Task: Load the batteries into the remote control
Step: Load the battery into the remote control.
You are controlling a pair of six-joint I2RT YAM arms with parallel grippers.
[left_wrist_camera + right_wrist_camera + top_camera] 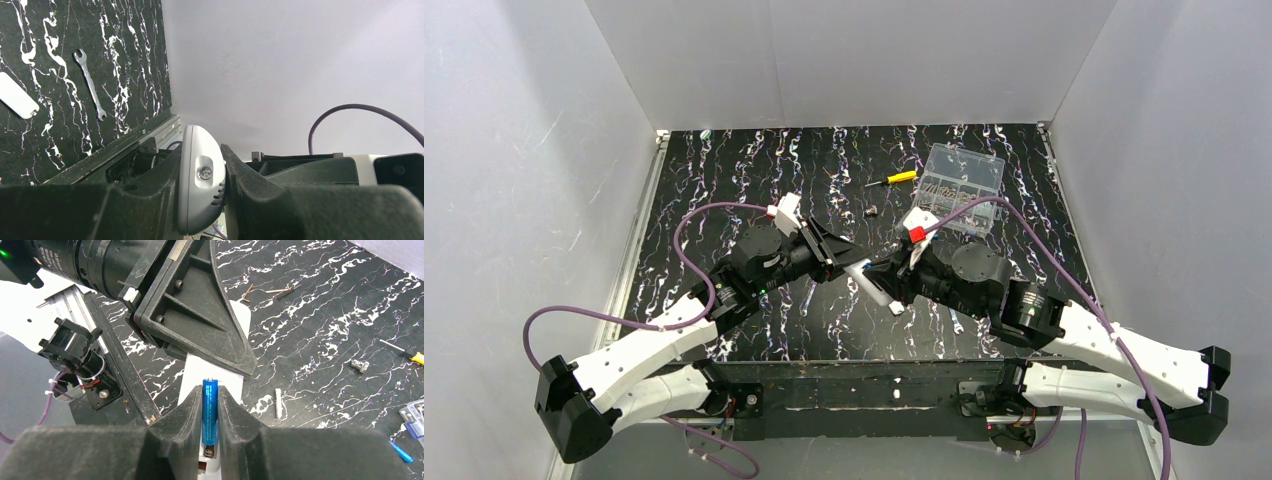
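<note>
The white remote control (197, 371) is held in the air between both arms. My left gripper (200, 150) is shut on its rounded end with the small LED (203, 173); it is the black one over the remote in the right wrist view (195, 310). My right gripper (210, 391) is shut on a blue battery (210, 410), held lengthwise just over the remote's open compartment (207, 456). A second blue battery (401, 450) lies on the table beside the clear box. In the top view the left gripper (846, 254) and the right gripper (888, 284) meet at the remote (870, 279).
A silver wrench (89, 84) and a flat white cover (17, 95) lie on the black marbled table. The clear compartment box (964, 188) and the yellow-handled screwdriver (894, 178) are at the back right. A small metal part (359, 364) and a short white stick (278, 402) lie nearby.
</note>
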